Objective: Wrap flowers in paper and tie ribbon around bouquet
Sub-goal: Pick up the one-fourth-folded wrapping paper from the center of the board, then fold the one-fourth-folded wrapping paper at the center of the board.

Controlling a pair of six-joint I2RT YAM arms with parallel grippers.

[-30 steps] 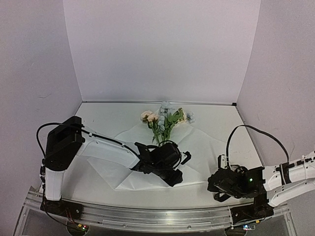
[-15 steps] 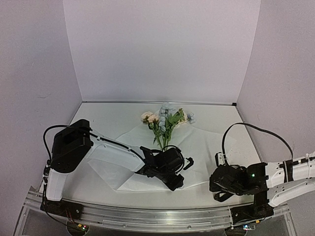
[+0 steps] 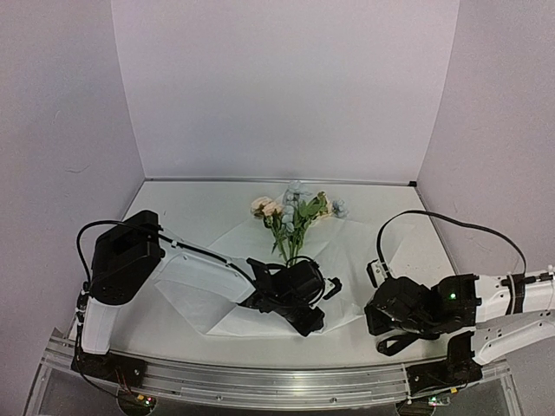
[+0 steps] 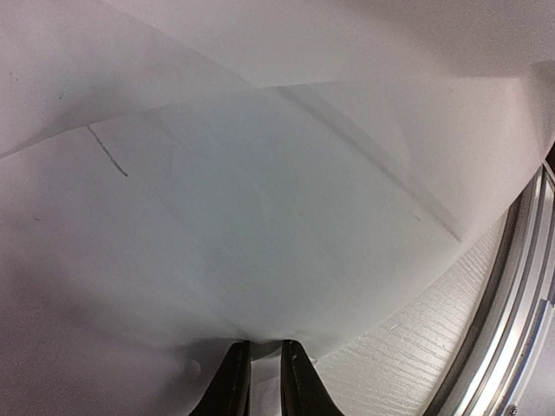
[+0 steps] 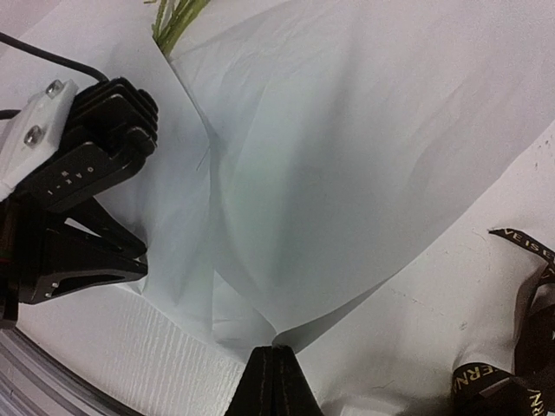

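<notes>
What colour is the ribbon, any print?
The ribbon is black with small pale lettering, clearest in the right wrist view.

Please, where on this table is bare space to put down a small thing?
Bare table lies at the back left, between the left wall and the paper, and at the back right beside the flowers. The middle is crowded with the left end effector; the ribbon lies by the right end effector.

in the right wrist view the flowers are cut off at the top edge, only stems being seen; the ribbon is cropped at the lower right corner.
</notes>
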